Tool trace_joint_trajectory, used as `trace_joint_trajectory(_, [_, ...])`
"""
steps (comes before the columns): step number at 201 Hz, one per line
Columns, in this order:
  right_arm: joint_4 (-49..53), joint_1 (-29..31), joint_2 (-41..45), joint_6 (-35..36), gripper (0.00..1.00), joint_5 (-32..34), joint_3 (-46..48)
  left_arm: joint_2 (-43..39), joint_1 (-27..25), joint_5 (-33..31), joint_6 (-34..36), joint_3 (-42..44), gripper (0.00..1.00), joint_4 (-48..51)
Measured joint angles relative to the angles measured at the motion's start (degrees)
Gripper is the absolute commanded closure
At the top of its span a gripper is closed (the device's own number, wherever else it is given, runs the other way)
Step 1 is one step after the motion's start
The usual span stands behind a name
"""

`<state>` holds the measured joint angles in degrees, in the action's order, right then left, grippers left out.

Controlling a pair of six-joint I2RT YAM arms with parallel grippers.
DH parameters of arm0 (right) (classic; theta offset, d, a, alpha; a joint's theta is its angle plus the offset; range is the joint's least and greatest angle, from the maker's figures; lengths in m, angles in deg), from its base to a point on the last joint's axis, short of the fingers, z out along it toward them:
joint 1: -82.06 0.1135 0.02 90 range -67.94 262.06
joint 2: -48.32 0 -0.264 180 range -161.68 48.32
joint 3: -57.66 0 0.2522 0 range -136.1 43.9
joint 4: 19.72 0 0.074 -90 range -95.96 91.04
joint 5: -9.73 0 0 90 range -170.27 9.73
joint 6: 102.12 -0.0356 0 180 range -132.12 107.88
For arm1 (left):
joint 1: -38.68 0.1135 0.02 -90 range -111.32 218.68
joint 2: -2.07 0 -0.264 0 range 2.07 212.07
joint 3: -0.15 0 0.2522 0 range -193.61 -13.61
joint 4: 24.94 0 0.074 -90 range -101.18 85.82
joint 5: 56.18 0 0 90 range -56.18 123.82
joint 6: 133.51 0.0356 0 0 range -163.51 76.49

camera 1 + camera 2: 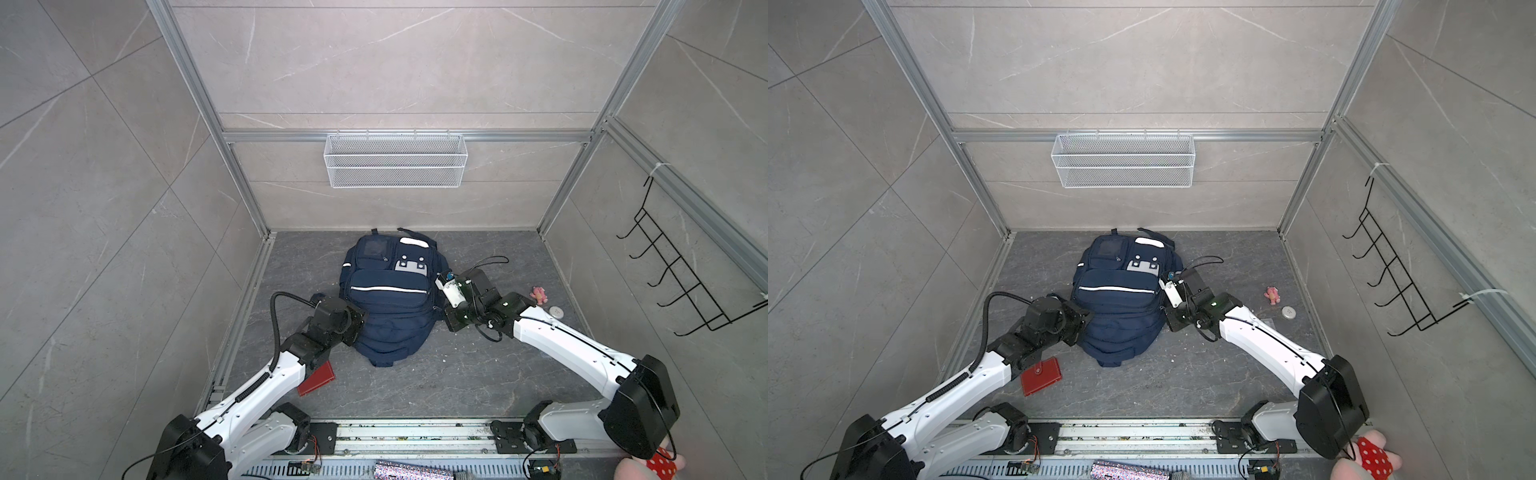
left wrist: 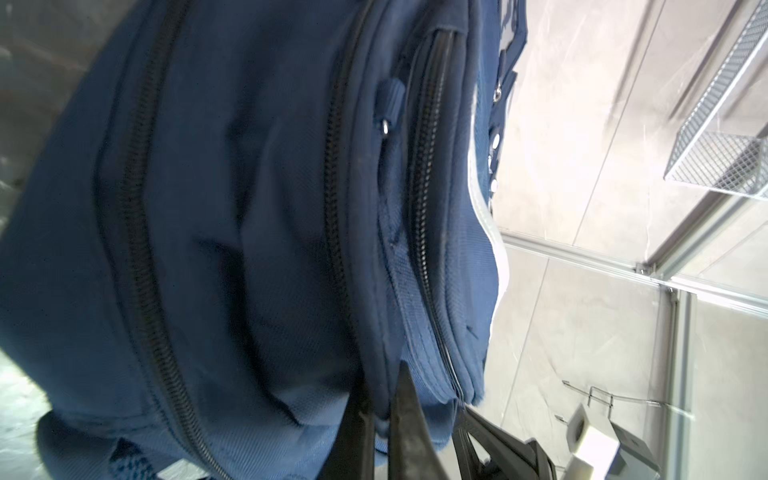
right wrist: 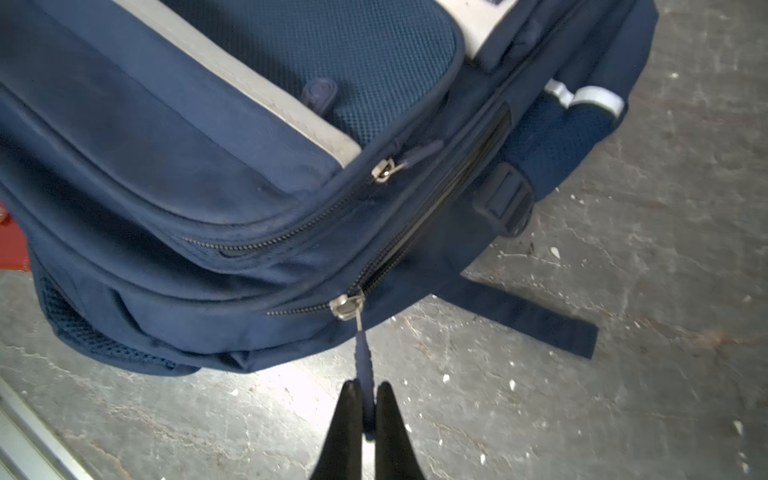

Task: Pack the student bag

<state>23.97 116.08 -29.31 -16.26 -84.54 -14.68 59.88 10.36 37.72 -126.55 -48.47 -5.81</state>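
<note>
Large navy blue fabric backpack [image 1: 388, 307] with white reflective stripes lies front-up on the dark grey stone-look tabletop [image 1: 457, 374], toward the back wall, between both arms. Left gripper [image 2: 382, 395] clenched on a fabric seam fold at the backpack's side, next to a closed zip. Right gripper [image 3: 368, 390] clenched on the navy zip pull tab [image 3: 363, 353], tab stretched straight from the silver slider [image 3: 347, 305]; zip gapes open on one side of the slider, closed on the other. Flat red wallet [image 1: 1041, 376] just beside left arm. Small pink plush toy [image 1: 539, 294] and round white disc [image 1: 555, 311] sit right of the backpack, apart from it
</note>
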Motion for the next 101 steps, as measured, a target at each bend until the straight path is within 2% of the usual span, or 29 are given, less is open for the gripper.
trace_joint_trajectory(39, [-3.3, -0.4, -0.1, 3.0, 1.0, -1.2, -0.1, 4.3, 6.3, 8.4, 8.2, -3.6, 1.0, 3.1])
trace_joint_trajectory(101, [-6.8, -3.8, -9.0, 5.9, 1.0, 2.3, -3.6, 9.4, 8.2, 11.1, 19.0, -8.6, 1.0, 6.8])
